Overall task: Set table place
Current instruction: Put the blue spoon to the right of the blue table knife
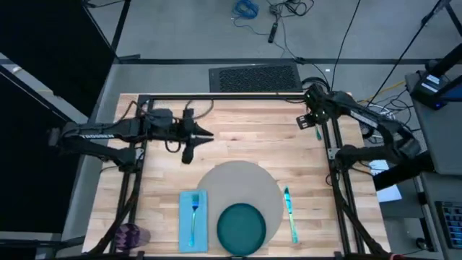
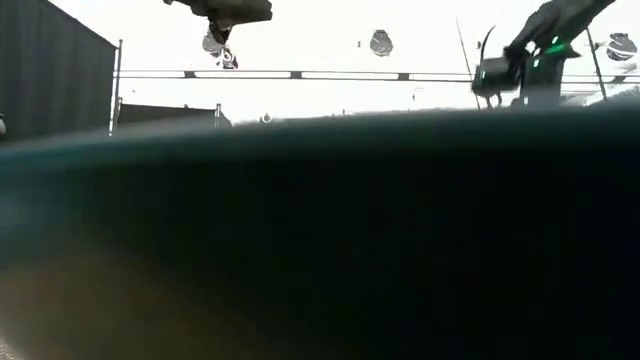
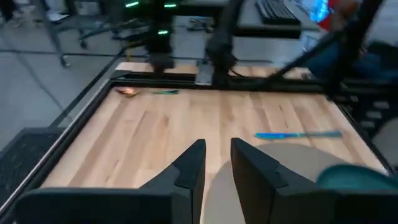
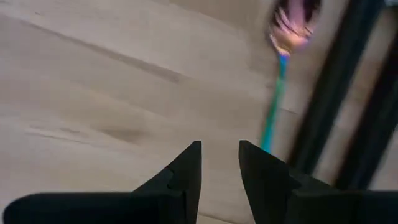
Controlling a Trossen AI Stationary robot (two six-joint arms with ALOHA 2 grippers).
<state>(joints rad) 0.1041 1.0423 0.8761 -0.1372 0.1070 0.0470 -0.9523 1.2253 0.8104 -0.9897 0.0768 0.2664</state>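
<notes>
We are seeing the left end effector [image 1: 204, 135] reaching level above the bench [image 1: 245, 137], fingers narrowly parted and empty, behind the grey mat [image 1: 242, 184], while the right end effector [image 4: 219, 163], likewise narrowly parted, is hovering beside a teal-handled spoon [image 4: 277, 93] at the far right corner.

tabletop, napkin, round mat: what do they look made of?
Table: light wood, butcher-block style, with visible plank seams and grain; smooth, fairly matte finish.
Napkin: light blue, flat and dull like cloth, though no weave is visible.
Mat: grey, flat and matte; maybe felt or silicone, can't tell.
</notes>
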